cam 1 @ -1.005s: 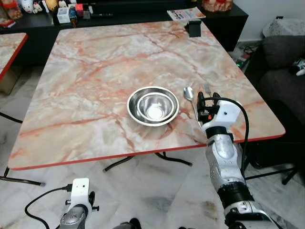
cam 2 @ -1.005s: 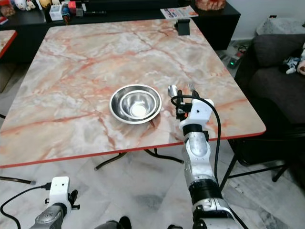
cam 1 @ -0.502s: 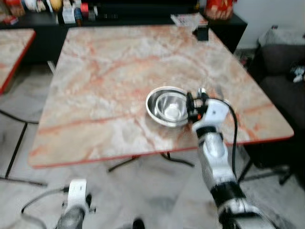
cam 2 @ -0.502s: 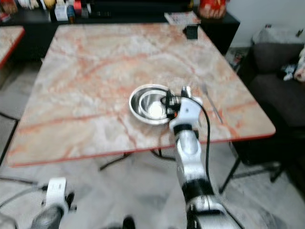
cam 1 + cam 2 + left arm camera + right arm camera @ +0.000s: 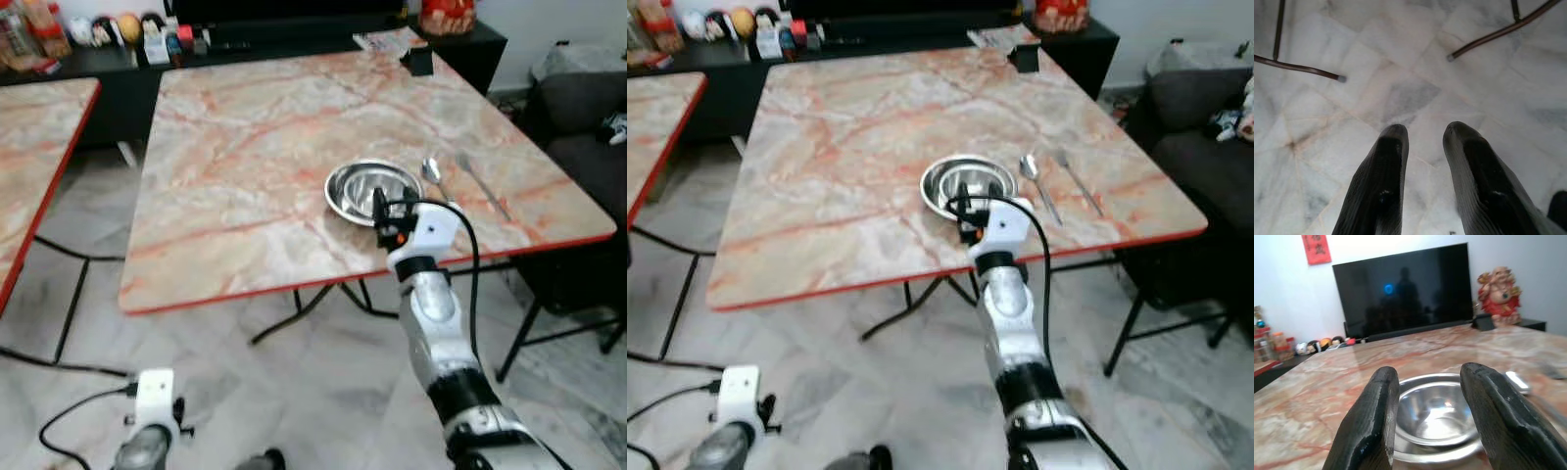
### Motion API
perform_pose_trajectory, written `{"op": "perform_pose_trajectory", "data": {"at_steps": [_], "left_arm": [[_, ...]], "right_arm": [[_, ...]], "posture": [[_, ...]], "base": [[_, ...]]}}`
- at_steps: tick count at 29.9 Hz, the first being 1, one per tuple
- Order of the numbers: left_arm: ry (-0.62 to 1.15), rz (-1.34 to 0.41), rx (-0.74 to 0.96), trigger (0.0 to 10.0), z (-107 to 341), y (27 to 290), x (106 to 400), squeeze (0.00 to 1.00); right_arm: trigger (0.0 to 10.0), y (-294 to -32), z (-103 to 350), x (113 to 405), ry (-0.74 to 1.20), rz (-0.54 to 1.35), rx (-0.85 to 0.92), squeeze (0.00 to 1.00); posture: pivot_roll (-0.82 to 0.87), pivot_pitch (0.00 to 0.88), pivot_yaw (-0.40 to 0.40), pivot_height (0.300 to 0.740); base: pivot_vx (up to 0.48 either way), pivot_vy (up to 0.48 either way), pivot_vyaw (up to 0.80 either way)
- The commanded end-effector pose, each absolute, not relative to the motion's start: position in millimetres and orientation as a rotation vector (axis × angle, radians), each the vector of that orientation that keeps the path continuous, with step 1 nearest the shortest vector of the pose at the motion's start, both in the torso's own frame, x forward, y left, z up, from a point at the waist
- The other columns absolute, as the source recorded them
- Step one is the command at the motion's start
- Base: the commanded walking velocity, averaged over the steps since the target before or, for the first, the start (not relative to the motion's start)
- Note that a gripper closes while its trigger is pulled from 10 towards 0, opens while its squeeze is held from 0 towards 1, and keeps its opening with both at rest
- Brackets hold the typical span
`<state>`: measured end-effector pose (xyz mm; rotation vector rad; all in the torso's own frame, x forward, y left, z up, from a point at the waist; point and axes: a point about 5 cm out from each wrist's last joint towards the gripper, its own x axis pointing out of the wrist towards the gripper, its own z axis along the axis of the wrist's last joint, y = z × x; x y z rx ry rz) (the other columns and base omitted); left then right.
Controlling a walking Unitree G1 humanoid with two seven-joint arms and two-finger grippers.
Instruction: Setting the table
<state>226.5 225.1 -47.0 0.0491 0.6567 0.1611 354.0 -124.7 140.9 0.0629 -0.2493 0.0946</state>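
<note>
Stacked steel bowls (image 5: 373, 188), small one nested in a wider one, sit near the front edge of the marble-patterned counter (image 5: 245, 147). Left hand (image 5: 1425, 166) hangs low over the tiled floor, fingers slightly apart, idle. Right hand (image 5: 1432, 431) sits just in front of the bowls, fingers spread, empty, pointing straight at them. Right of the bowls lie a silver spoon (image 5: 433, 177), then a silver fork (image 5: 482, 185), long axes running away from the robot. Right arm nearer.
</note>
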Motion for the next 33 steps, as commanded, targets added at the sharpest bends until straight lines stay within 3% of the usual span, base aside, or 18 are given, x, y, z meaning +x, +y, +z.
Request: {"op": "perform_pose_trajectory", "data": {"at_steps": [1, 8, 19, 28, 33], "left_arm": [[0.667, 0.171, 0.056, 10.0, -47, 231, 224, 0.00], [0.671, 0.167, 0.057, 10.0, -48, 231, 223, 0.00], [0.676, 0.161, 0.064, 10.0, -49, 231, 222, 0.00], [0.676, 0.157, 0.066, 10.0, -49, 230, 222, 0.00], [0.681, 0.155, 0.069, 10.0, -50, 229, 222, 0.00]], "right_arm": [[10.0, -119, 140, 353, -0.253, 0.106, 0.069, 0.00], [10.0, -117, 127, 351, -0.188, 0.117, 0.036, 0.00], [10.0, -140, 92, 340, -0.065, 0.049, 0.095, 0.00], [10.0, -161, 28, 313, 0.255, -0.010, 0.130, 0.00], [10.0, -171, -22, 273, 0.545, -0.002, 0.067, 0.00]], "posture": [[0.07, 0.103, 0.011, 0.740], [0.07, 0.092, 0.005, 0.740], [0.06, 0.077, 0.006, 0.740], [0.07, 0.063, 0.002, 0.740], [0.06, 0.051, 0.004, 0.740]], "base": [[0.000, 0.000, 0.00], [0.000, 0.358, 0.00], [0.000, 0.124, 0.17], [0.000, 0.097, 0.00], [0.000, 0.000, 0.00]]}}
